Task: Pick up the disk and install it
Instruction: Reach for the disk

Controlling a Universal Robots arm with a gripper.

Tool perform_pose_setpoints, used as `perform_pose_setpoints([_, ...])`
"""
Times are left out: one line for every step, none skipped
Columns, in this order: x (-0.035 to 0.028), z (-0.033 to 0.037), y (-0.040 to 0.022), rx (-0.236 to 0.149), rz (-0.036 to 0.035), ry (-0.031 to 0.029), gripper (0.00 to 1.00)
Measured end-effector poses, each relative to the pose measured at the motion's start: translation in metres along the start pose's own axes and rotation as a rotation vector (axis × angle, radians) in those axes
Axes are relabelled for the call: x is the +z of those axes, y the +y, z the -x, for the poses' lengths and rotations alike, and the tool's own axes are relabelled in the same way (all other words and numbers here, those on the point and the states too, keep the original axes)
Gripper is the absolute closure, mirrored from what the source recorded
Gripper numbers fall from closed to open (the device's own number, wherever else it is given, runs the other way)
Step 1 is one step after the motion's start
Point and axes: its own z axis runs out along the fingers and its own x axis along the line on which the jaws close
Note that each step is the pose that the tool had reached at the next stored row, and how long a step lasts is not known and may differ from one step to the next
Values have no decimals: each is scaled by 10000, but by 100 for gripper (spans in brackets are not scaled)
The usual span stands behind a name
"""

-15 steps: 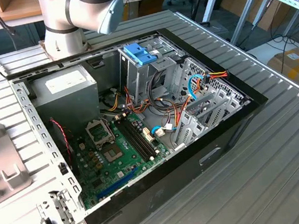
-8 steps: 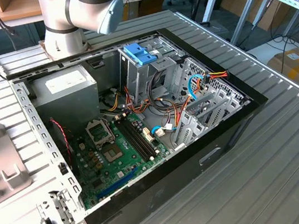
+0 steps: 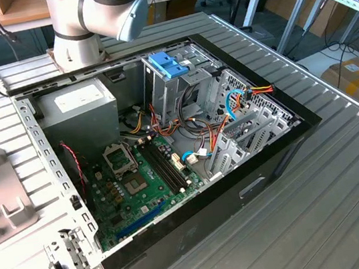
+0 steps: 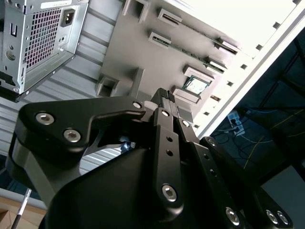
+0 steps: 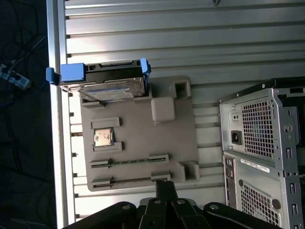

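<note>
Surroundings: open computer case [image 3: 168, 149] on the ribbed metal worktop [image 3: 321, 174]; a moulded grey plastic tray [image 5: 138, 129] lies beside the case.
Tray: slotted, with a square chip [image 5: 104, 137] seated in one pocket.
Disk: the dark, blue-railed disk [image 5: 112, 87] rests at the tray's end farthest from the gripper, well apart.
Gripper: black gripper [image 5: 164, 183], clenched on nothing, over the tray's near edge.

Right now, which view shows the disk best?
The first wrist view. There the disk sits in full sight at one end of the grey tray, blue rails clear. The second wrist view has the tray behind the gripper; the exterior view has the computer case.
</note>
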Motion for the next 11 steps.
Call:
perform_pose_setpoints([0, -6, -1, 0, 0, 0, 89])
perform_pose_setpoints([0, -11, -1, 0, 0, 0, 89])
perform_pose_setpoints([-1, -20, -2, 0, 0, 1, 89])
perform_pose_setpoints([-1, -26, -2, 0, -1, 2, 89])
perform_pose_setpoints([-1, -35, -3, 0, -1, 1, 89])
perform_pose_setpoints([-1, -43, -3, 0, 0, 1, 89])
perform_pose_setpoints([-2, -49, -4, -1, -1, 1, 89])
perform_pose_setpoints([-2, -58, -5, -1, -1, 1, 89])
perform_pose_setpoints([-2, -64, -5, 0, 0, 1, 89])
perform_pose_setpoints([-2, -69, -6, 0, 0, 1, 89])
perform_pose_setpoints([-3, -78, -6, 0, 0, 1, 89])
